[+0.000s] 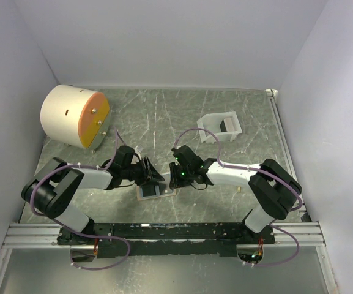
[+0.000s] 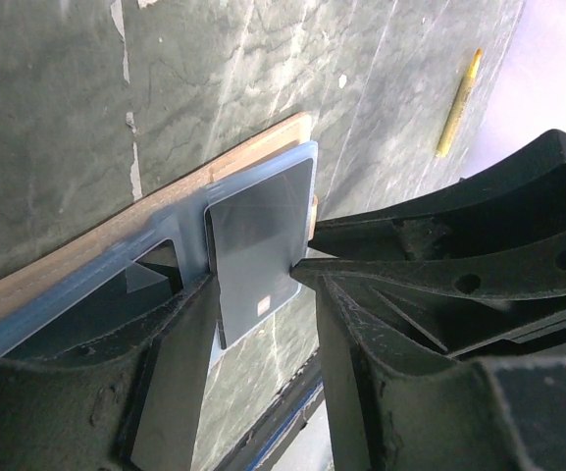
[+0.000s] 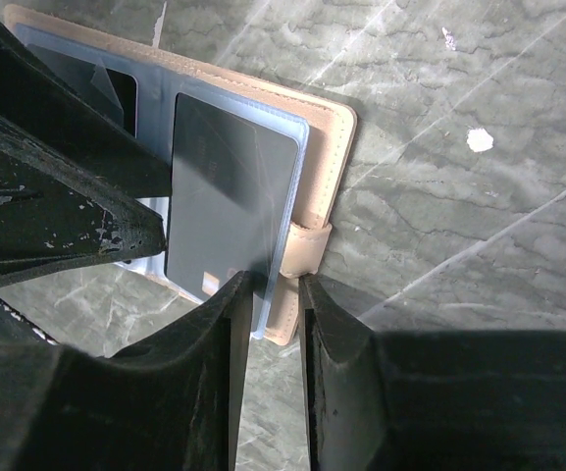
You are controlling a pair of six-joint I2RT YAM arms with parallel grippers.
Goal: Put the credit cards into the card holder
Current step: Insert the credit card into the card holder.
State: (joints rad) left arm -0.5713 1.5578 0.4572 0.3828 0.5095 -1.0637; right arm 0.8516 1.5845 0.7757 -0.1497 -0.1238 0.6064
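The tan card holder (image 1: 170, 193) lies open on the table between both arms, pale blue pockets up; it also shows in the left wrist view (image 2: 263, 147) and the right wrist view (image 3: 327, 157). A dark grey credit card (image 2: 258, 226) sits in its right pocket (image 3: 229, 186), near end between my left fingers. My left gripper (image 2: 261, 285) (image 1: 152, 177) is part open, its fingers astride the card's near end. My right gripper (image 3: 275, 283) (image 1: 177, 179) is nearly closed over the holder's right edge by the snap tab (image 3: 307, 245). Another dark card (image 2: 96, 309) fills the left pocket.
A big cream cylinder with an orange face (image 1: 75, 116) lies at the back left. A white box-like tray (image 1: 220, 127) stands at the back right. A yellow pen (image 2: 457, 103) lies on the table beyond the holder. The black rail (image 1: 164, 231) runs along the near edge.
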